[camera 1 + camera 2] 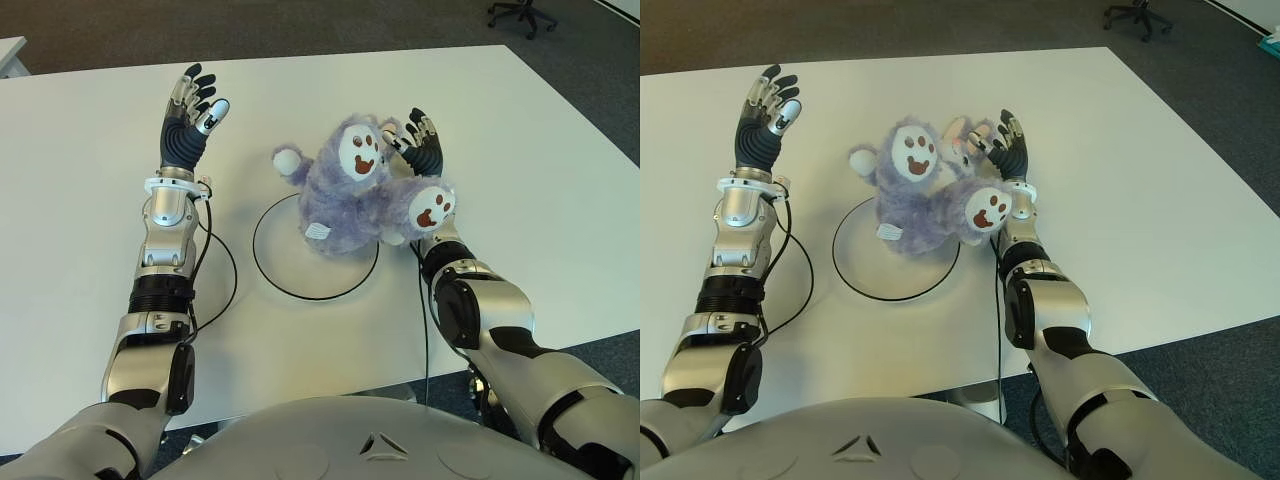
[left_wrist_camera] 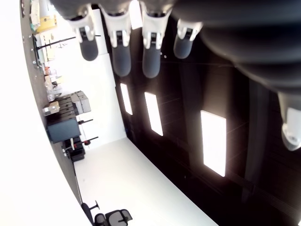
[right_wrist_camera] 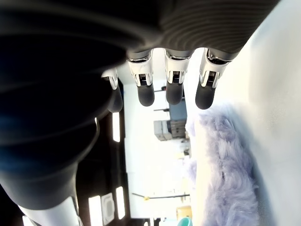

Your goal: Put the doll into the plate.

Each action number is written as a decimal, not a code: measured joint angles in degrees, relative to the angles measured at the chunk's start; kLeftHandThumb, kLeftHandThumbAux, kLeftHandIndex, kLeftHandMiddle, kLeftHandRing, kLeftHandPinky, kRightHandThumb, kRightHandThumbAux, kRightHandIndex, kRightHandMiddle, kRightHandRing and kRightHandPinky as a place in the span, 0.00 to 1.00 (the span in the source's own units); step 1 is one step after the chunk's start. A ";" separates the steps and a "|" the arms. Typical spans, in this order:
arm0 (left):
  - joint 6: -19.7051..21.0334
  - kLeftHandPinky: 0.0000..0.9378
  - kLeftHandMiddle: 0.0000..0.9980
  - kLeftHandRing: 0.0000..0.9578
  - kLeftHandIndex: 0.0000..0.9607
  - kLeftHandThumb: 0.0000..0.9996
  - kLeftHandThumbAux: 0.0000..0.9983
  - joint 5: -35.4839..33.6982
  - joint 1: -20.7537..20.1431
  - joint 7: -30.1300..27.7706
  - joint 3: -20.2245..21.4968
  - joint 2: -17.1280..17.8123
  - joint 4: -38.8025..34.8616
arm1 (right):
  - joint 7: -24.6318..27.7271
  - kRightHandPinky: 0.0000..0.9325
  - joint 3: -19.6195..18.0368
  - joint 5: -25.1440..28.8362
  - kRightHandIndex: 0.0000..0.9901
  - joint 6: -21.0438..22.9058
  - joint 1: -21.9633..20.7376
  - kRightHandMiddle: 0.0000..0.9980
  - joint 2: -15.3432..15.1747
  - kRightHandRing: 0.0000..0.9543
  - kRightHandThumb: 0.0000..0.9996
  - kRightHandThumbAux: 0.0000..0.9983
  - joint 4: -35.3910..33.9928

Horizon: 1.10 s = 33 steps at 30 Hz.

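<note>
A purple plush doll with white face and paws lies on its back, partly over the right side of the plate, a white disc with a thin black rim. My right hand stands upright just right of the doll, palm toward it, fingers spread and holding nothing; the purple fur shows beside them. One doll foot lies in front of my right wrist. My left hand is raised left of the plate, well apart from the doll, its fingers extended.
A black cable loops on the white table beside my left forearm. Another cable runs down past my right arm. An office chair stands on the floor beyond the far right corner.
</note>
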 measured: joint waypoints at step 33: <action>0.28 0.11 0.17 0.15 0.03 0.00 0.44 -2.08 -5.73 1.37 0.81 0.40 14.83 | 0.48 0.11 -0.11 0.14 0.10 0.00 -0.01 0.06 -0.02 0.06 0.13 0.80 -0.01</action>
